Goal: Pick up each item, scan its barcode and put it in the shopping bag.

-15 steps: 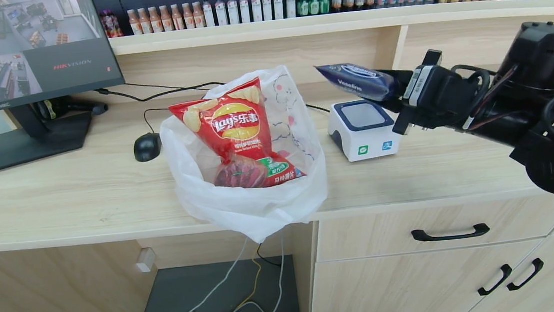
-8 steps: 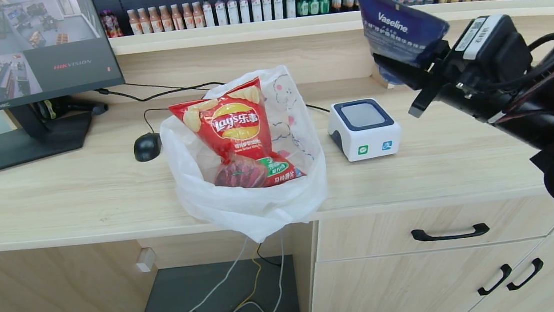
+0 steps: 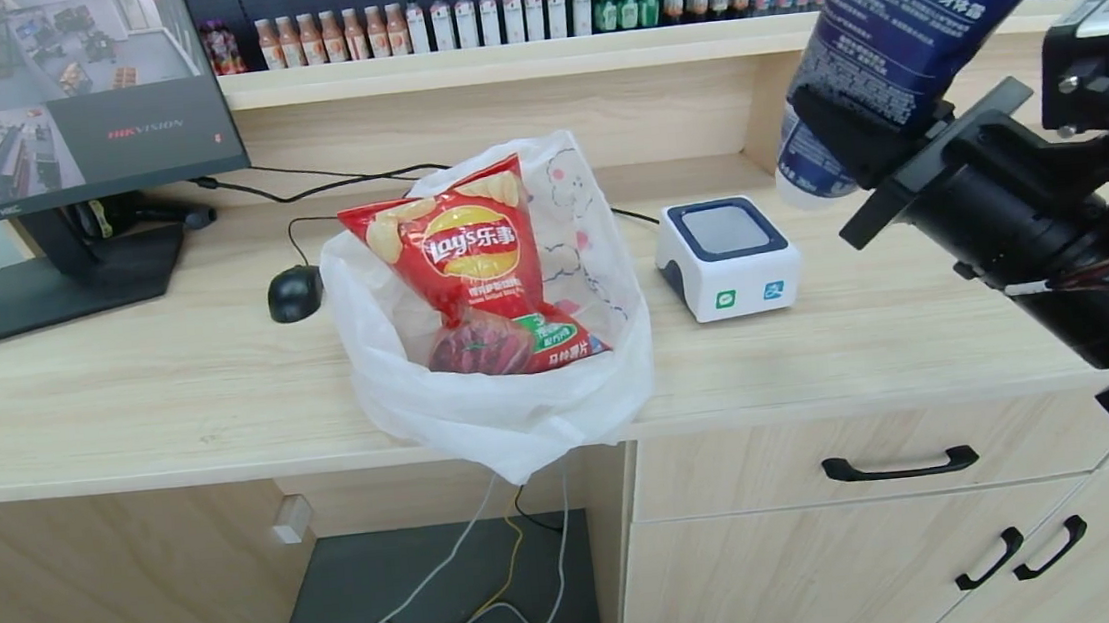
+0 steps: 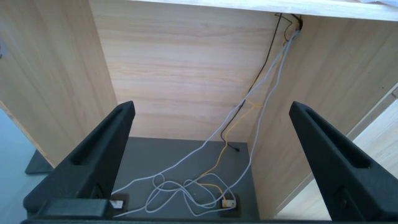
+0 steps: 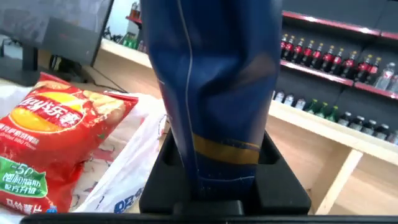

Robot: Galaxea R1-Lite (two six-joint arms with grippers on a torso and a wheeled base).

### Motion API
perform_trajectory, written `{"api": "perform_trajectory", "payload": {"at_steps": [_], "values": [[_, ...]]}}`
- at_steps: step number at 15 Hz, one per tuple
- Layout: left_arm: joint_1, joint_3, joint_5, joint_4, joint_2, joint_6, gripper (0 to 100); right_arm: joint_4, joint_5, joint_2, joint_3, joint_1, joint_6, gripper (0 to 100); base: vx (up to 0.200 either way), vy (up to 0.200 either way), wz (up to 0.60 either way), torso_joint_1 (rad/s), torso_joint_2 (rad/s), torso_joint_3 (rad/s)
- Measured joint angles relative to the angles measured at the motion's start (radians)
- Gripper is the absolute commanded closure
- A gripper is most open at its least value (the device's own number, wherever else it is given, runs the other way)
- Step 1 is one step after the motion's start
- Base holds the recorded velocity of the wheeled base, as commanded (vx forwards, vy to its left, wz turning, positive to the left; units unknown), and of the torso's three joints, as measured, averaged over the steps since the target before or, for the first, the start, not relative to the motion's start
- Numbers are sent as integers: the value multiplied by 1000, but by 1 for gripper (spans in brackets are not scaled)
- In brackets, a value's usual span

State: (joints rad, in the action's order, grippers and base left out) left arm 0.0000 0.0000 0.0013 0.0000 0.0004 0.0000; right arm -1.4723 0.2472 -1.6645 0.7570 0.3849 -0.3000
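I am lifting my right gripper (image 3: 849, 143) up high, away from the scanner (image 3: 727, 256). It is squeezing the blue pouch (image 3: 910, 19) tight in the air. I think the shopping bag (image 3: 523, 410) is coming next.

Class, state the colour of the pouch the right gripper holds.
Dark blue pouch with white print; head view shows it best.
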Motion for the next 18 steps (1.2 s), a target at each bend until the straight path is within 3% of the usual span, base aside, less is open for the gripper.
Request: {"api": "perform_trajectory", "payload": {"at_steps": [4,14,18], "values": [[-1,0,0,0,0,0,0,-73,-281,23,-153,-22,164,100,0,0,0,0,0,0],[0,0,0,0,0,-4,0,-83,-291,-8,-144,-24,206,100,0,0,0,0,0,0],[0,0,0,0,0,-5,0,-83,-289,-13,-129,-24,208,100,50,200,0,0,4,4]]}}
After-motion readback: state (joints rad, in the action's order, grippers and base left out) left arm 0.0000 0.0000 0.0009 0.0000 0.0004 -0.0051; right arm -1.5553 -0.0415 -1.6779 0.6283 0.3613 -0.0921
